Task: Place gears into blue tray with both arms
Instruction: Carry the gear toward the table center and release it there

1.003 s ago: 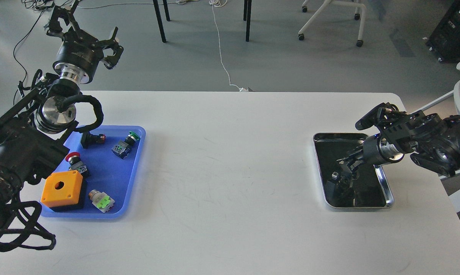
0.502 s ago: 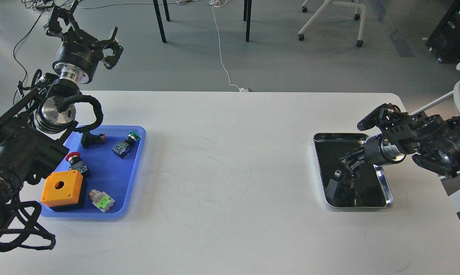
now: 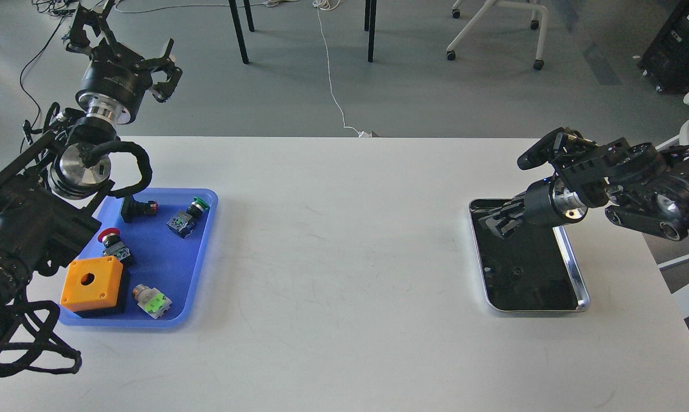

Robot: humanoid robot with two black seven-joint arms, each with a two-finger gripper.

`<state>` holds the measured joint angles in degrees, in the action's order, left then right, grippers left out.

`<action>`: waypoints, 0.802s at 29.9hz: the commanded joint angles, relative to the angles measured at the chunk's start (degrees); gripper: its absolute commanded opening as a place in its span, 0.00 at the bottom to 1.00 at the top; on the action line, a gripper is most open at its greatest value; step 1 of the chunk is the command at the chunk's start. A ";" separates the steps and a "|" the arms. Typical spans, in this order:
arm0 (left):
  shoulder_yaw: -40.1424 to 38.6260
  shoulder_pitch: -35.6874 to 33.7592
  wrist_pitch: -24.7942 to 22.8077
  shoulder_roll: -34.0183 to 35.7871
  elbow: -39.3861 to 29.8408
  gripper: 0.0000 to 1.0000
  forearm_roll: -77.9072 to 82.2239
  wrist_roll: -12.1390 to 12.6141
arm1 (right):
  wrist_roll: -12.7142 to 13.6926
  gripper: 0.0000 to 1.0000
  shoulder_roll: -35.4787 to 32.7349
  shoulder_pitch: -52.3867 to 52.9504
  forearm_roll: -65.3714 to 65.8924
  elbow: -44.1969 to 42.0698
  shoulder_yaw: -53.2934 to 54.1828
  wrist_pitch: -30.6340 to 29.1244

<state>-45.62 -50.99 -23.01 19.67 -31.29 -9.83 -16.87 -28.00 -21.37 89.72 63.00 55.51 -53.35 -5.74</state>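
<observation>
The blue tray [image 3: 162, 258] lies at the table's left and holds push-buttons and an orange box. No gear is plain to see. A faint small round mark [image 3: 515, 273] shows on the dark floor of the steel tray [image 3: 577, 274] at the right; whether it is a gear or a reflection I cannot tell. My right gripper [image 3: 495, 221] hovers over the steel tray's far left corner, pointing left, its dark fingers merging with the tray. My left gripper [image 3: 128, 54] is raised beyond the table's far left edge, fingers spread, holding nothing.
In the blue tray are an orange box [image 3: 89, 284], a red-capped button [image 3: 111, 237], a green-capped button [image 3: 187, 216], a black switch with a red tip [image 3: 138, 207] and a green-and-white switch [image 3: 153, 302]. Table legs and a chair stand on the floor behind.
My right gripper has risen out of the steel tray's middle and moved up and to the left, to its far left corner. The left arm has barely shifted.
</observation>
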 commanded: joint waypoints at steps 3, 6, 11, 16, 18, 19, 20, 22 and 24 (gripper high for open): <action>0.09 -0.17 0.07 0.02 0.00 0.98 0.08 0.18 | 0.00 0.24 6.59 2.92 -3.41 1.36 3.15 0.90; 0.09 -0.17 0.07 0.37 0.09 0.98 0.08 0.26 | 0.00 0.24 10.28 1.00 -3.50 1.10 7.45 3.26; 0.09 -0.08 -1.07 1.95 -0.09 0.98 0.08 0.26 | 0.00 0.24 13.98 -2.17 -5.08 1.01 9.92 6.44; 0.09 -0.08 -1.87 1.87 -0.09 0.98 0.16 0.35 | 0.00 0.24 17.84 -6.48 -5.34 0.48 10.89 8.46; 0.09 -0.08 -1.69 1.52 0.00 0.98 0.16 0.35 | 0.00 0.24 19.69 -8.32 -5.25 0.13 11.42 9.08; 0.09 -0.08 -1.60 1.34 -0.09 0.98 0.16 0.35 | 0.00 0.24 20.66 -9.29 -5.25 -0.66 11.51 9.16; 0.09 -0.08 -1.52 1.17 0.00 0.98 0.16 0.44 | 0.00 0.24 21.37 -10.25 -5.25 -1.62 11.51 9.25; 0.61 -0.08 -1.34 1.16 0.00 0.98 0.16 0.44 | 0.00 0.24 21.37 -12.37 -5.17 -3.82 11.51 9.43; 2.02 -0.17 -1.25 1.34 0.00 0.98 0.16 0.26 | 0.00 0.24 21.37 -13.69 -5.17 -5.32 11.68 9.87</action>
<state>-45.16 -51.07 -24.45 20.90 -31.33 -9.67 -16.47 -28.00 -0.25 78.15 57.78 52.57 -41.84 3.58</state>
